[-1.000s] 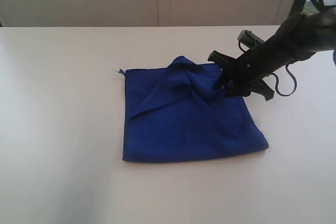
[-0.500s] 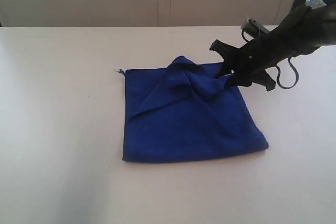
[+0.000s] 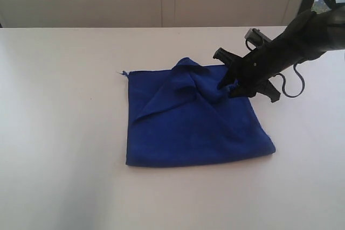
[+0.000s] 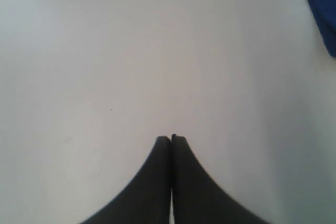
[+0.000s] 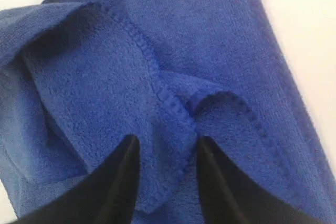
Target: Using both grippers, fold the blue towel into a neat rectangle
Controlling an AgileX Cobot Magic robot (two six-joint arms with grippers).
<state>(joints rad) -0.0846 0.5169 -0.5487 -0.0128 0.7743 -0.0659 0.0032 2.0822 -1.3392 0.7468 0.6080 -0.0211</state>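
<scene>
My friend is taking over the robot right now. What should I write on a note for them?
Left gripper: shut, empty, over bare table near the blue towel.
Right gripper: open, jaws astride a raised hemmed fold at the towel's far right corner.
Done: towel lies roughly folded, rumpled at the far edge.
Left: flatten that bunch, finish a neat rectangle.

The right arm (image 3: 304, 36) is sporting a matte black cover with a thin dark cable (image 3: 303, 83) looping off it, and the left gripper (image 4: 171, 139) and right gripper (image 5: 167, 140) are showing smooth black tapering fingers.
</scene>
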